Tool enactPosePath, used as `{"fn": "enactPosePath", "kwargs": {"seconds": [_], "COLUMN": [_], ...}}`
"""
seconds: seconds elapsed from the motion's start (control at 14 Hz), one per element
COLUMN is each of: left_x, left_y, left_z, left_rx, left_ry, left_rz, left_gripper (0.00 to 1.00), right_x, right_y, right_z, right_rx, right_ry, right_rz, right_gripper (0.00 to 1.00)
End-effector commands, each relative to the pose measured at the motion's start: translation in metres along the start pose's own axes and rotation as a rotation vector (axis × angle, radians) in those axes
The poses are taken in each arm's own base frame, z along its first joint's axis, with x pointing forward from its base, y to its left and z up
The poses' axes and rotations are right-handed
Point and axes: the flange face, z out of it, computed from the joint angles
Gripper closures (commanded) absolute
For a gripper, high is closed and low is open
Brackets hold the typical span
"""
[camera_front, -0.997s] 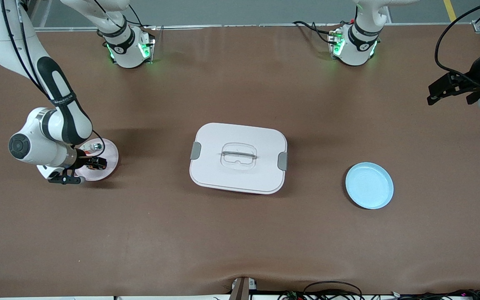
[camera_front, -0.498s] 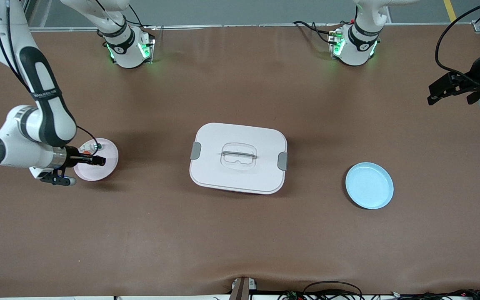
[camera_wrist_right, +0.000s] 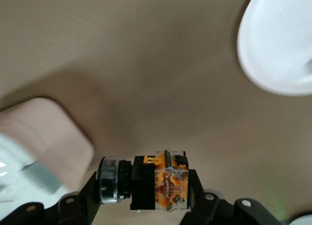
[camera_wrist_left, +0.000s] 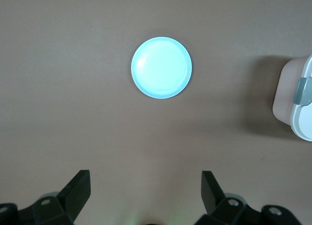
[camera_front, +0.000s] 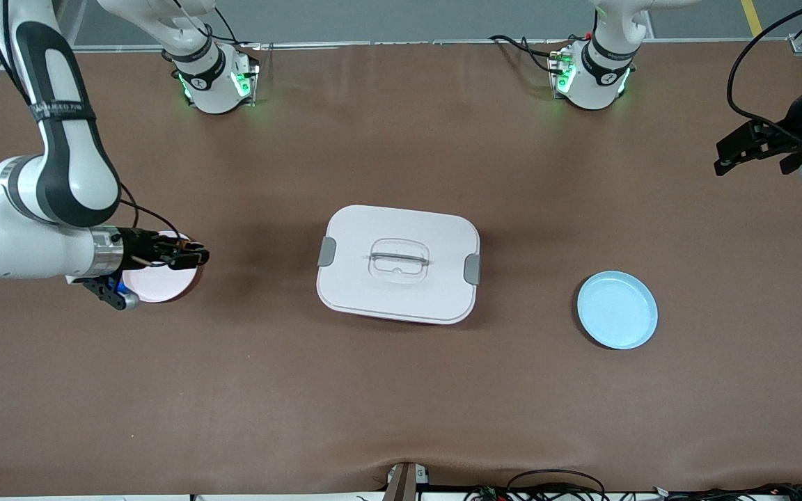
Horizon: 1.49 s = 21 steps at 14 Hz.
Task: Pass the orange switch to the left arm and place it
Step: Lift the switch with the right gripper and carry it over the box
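Observation:
My right gripper [camera_front: 192, 256] is shut on the orange switch [camera_front: 179, 252] and holds it in the air over the edge of the pink plate [camera_front: 161, 287], on the side toward the box. In the right wrist view the switch [camera_wrist_right: 158, 183], black and orange with a clear cap, lies crosswise between the fingers of the right gripper [camera_wrist_right: 146, 187]. The white box [camera_front: 443, 278] sits at the table's middle and also shows in the right wrist view [camera_wrist_right: 44, 132]. My left gripper [camera_front: 721, 158] is open and empty, waiting in the air at the left arm's end of the table.
A light-blue plate [camera_front: 617, 309] lies between the box and the left arm's end; the left wrist view shows it [camera_wrist_left: 161, 67] ahead of the open left gripper [camera_wrist_left: 145, 186], with a corner of the box [camera_wrist_left: 298, 105] at that view's edge. Cables hang over the table's near edge.
My right gripper rose from the pink plate with the switch in it and swung toward the box. The left arm has not moved.

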Motion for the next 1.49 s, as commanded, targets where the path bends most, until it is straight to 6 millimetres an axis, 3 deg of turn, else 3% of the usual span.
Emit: {"fn": "enactPosePath", "kwargs": {"seconds": [0.0,0.21,0.36,0.57,0.71,0.93,1.21,1.42], "left_x": [-0.004,-0.01,-0.009,-0.009,-0.01,-0.011,-0.013,-0.009], "left_y": [0.011,0.063,0.086,0.125,0.157,0.186,0.243,0.274], "left_z": [0.001,0.014,0.018,0.027,0.03,0.036,0.058,0.07], "left_rx": [-0.02,-0.064,-0.152,-0.282,-0.341,-0.501,-0.594,-0.732], "left_ry": [-0.019,-0.052,-0.056,-0.028,0.009,0.024,0.043,0.064], "left_rz": [0.037,0.109,0.133,0.141,0.138,0.091,0.027,-0.025], "left_gripper": [0.0,0.0,0.0,0.0,0.0,0.0,0.0,0.0], "right_x": [-0.038,-0.081,-0.109,-0.141,-0.155,-0.178,-0.199,-0.209], "right_y": [-0.059,-0.116,-0.148,-0.181,-0.2,-0.235,-0.276,-0.293], "right_z": [-0.026,-0.036,-0.044,-0.045,-0.047,-0.044,-0.024,-0.01], "right_rx": [0.037,0.117,0.158,0.19,0.212,0.268,0.304,0.333], "right_ry": [-0.014,-0.051,-0.074,-0.11,-0.125,-0.105,-0.109,-0.108], "right_rz": [0.124,0.248,0.31,0.375,0.416,0.507,0.591,0.624], "right_gripper": [1.0,1.0,1.0,1.0,1.0,1.0,1.0,1.0]}}
